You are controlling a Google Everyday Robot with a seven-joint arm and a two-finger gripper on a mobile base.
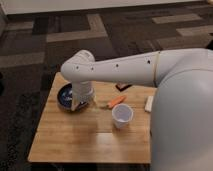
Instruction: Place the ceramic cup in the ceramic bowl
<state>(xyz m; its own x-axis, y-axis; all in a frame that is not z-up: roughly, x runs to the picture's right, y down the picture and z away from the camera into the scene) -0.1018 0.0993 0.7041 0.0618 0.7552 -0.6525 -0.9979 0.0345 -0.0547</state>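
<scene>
White ceramic cup (122, 115) stands free; move your gripper (80, 104), fingers spread over the ceramic bowl (63, 96), across to straddle the cup.

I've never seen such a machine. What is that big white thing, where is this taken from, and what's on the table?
The big white shape is a robot's arm, reaching from the right over a wooden table. One camera looks down on it; where it is mounted I cannot tell. The arm ends in a two-finger gripper, hanging open at the right edge of a dark blue bowl and holding nothing. Also on the table: an upright white cup, an orange stick-like thing, a flat white block and a small dark item.
</scene>
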